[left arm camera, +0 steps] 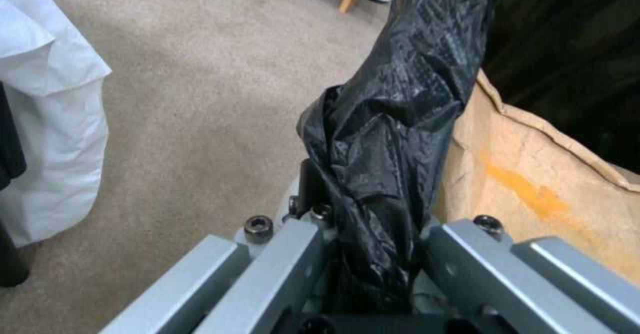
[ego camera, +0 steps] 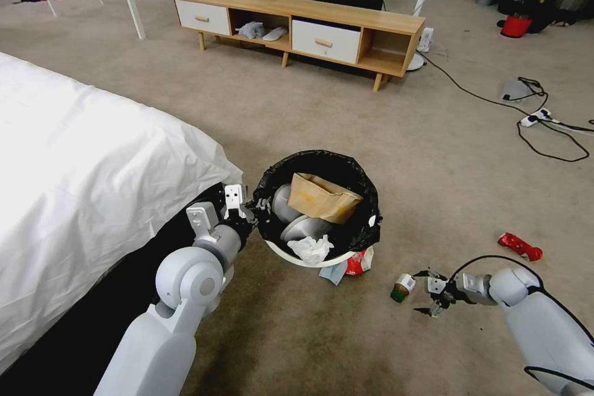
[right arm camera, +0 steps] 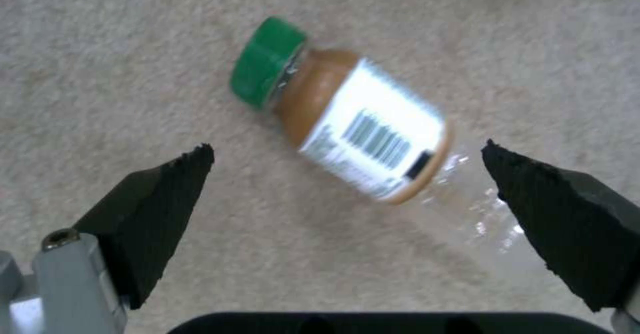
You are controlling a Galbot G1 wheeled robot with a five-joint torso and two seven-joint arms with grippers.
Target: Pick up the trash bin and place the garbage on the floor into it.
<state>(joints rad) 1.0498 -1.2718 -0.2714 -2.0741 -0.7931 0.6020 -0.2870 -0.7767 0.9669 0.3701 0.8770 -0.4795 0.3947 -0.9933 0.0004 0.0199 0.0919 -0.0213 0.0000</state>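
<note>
Both grey arms reach out low over the carpet [ego camera: 346, 105], one at each side. On the left, the left gripper [ego camera: 255, 204] is clamped on the bag-covered rim of the trash bin [ego camera: 309, 258]; the left wrist view shows the black liner [left arm camera: 393, 138] pinched tight between the grey jaws, with the brown paper bag [left arm camera: 533, 184] just inside. The bin sits tilted toward the robot, close to the foot corner of the bed [ego camera: 80, 154], and I cannot tell whether it rests on the carpet or is held slightly up.

As I judge it, the job is partly done. The paper bag and a crumpled white tissue [ego camera: 311, 249] already lie in the bin, along with some pale grey rounded pieces. Still on the carpet are a red-white packet [ego camera: 360, 262] and a light blue mask [ego camera: 333, 273], both tucked against the bin's near side, a green-capped bottle [ego camera: 402, 288] lying on its side to the right of them, and a red wrapper [ego camera: 520, 246] farther right, well apart.

The right arm reaches steeply down, its right gripper [ego camera: 428, 292] just beside the bottle. From the right wrist, the two black fingertips [right arm camera: 160, 209] stand wide apart with the bottle [right arm camera: 347, 133] ahead of them, touching neither.
</note>
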